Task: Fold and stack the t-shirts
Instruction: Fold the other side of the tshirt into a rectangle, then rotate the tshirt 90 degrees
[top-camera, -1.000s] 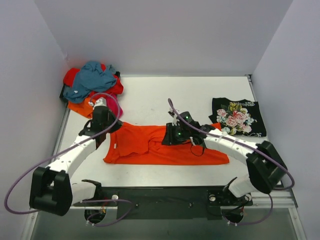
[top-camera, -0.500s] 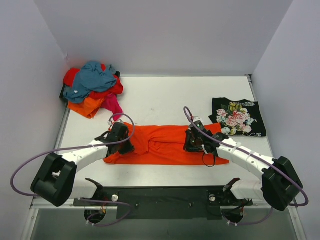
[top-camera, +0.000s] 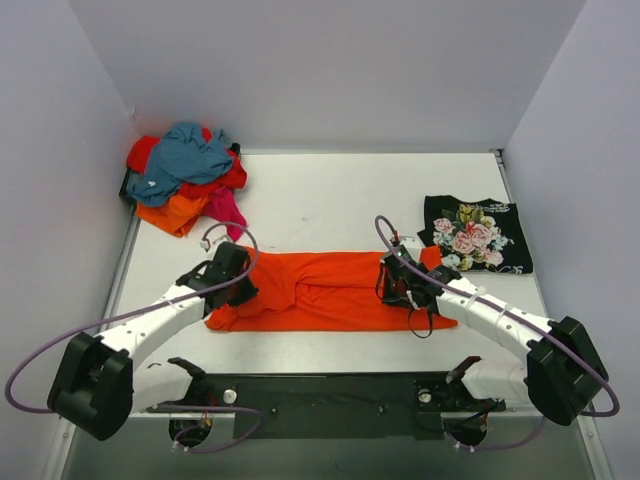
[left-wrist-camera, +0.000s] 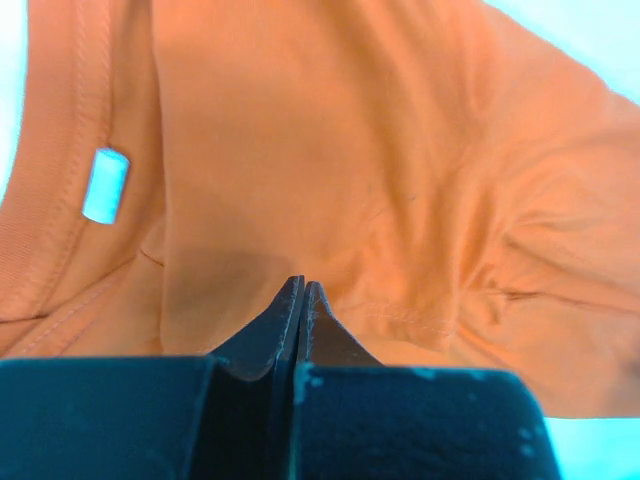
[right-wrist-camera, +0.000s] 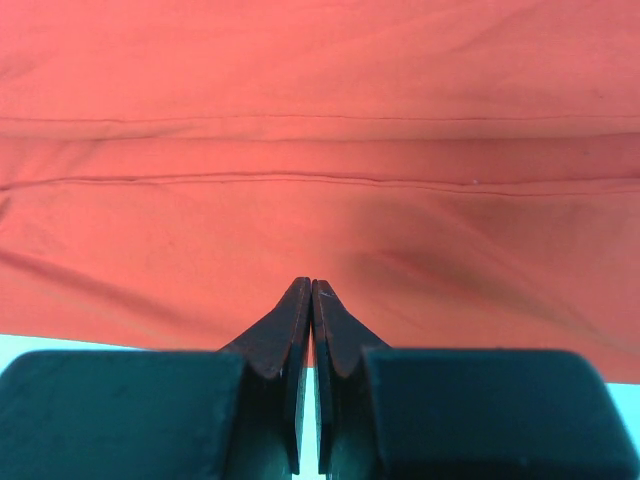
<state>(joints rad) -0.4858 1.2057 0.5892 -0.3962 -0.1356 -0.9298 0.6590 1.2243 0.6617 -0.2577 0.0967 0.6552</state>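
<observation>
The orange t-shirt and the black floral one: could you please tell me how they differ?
The orange t-shirt is plain; the black floral t-shirt bears a flower print. The orange t-shirt lies as a long band; the black floral t-shirt is a compact rectangle. The left gripper and right gripper, shut, are at the orange t-shirt, not the black floral t-shirt. Both lie flat on the table.

Matt, soft-cloth orange t-shirt (top-camera: 330, 290)

Robotics lab cell: plain white walls (top-camera: 300, 70) boxing white table (top-camera: 330, 195) (black mounting rail (top-camera: 330, 392) at near edge).
</observation>
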